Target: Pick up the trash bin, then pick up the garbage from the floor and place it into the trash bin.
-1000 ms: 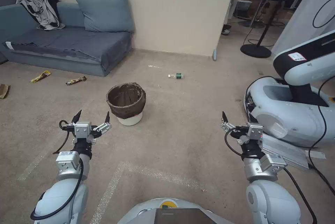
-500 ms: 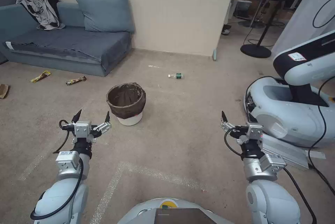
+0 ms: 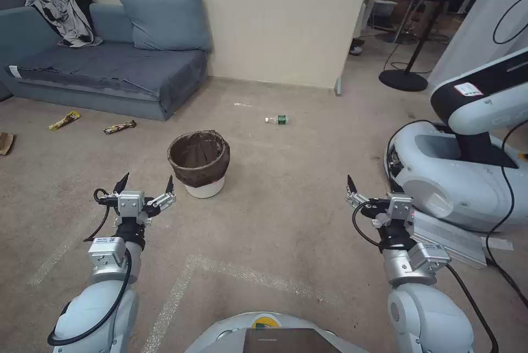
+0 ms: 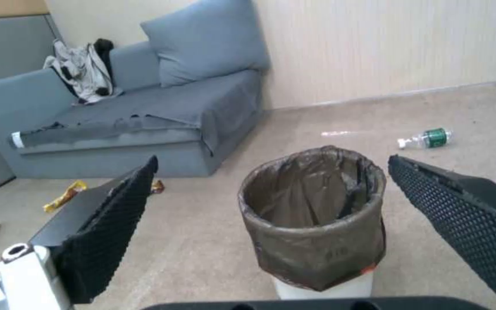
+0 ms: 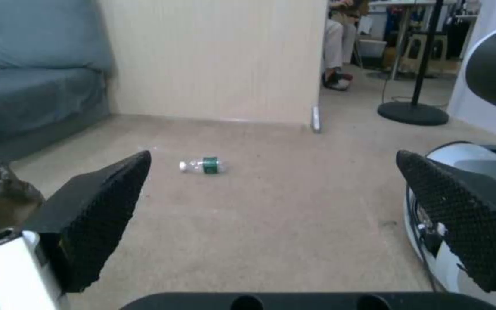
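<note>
The trash bin is a small white round bin lined with a dark brown bag, upright on the carpet. My left gripper hangs open just short of it and to its left; in the left wrist view the bin sits between the spread fingers. My right gripper is open and empty over bare carpet, well right of the bin. Garbage lies about: a clear green-labelled bottle beyond the bin, two yellow wrappers by the sofa, and a brown paper scrap at far left.
A blue-grey sofa with a cushion and clothes stands at back left. A beige partition wall rises behind the bottle. Another robot's white base and cables crowd the right side. A floor stand is at back right.
My right gripper has edged very slightly to the left. The bin, the litter and my left gripper stay where they were.
</note>
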Tool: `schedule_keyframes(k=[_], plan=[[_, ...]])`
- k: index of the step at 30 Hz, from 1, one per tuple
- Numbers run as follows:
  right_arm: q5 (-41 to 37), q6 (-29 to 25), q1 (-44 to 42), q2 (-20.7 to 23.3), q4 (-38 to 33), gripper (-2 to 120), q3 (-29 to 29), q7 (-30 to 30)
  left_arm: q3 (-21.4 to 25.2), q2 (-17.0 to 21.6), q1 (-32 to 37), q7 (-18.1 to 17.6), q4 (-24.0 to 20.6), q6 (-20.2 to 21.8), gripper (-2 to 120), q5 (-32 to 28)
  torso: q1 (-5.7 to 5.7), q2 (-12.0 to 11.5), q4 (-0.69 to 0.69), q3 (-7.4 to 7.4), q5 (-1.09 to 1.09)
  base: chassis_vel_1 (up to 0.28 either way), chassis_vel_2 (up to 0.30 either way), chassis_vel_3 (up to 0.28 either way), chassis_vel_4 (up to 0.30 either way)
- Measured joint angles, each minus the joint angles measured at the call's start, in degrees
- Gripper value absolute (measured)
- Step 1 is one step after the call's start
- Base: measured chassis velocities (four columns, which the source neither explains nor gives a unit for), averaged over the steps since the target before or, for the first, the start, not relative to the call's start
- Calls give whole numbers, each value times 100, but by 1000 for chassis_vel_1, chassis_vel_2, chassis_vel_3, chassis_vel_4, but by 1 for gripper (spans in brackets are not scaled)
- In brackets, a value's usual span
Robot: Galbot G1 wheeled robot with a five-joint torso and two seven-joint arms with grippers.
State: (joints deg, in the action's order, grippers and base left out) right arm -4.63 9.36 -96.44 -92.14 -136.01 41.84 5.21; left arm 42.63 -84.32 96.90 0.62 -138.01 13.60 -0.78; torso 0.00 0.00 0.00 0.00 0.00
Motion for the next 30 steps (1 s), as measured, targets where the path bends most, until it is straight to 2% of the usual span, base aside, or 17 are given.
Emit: schedule_keyframes(k=[13,30], plan=[[5,-9,-12,0,10,100,19,32,-5,1,1,67,0,0,100,43,0,0,0,0,0,0,0,0,0],[48,-21,-18,0,34,100,-8,57,-18,1,7,73,-2,-7,100,54,0,0,-1,0,0,-73,70,66,-68]])
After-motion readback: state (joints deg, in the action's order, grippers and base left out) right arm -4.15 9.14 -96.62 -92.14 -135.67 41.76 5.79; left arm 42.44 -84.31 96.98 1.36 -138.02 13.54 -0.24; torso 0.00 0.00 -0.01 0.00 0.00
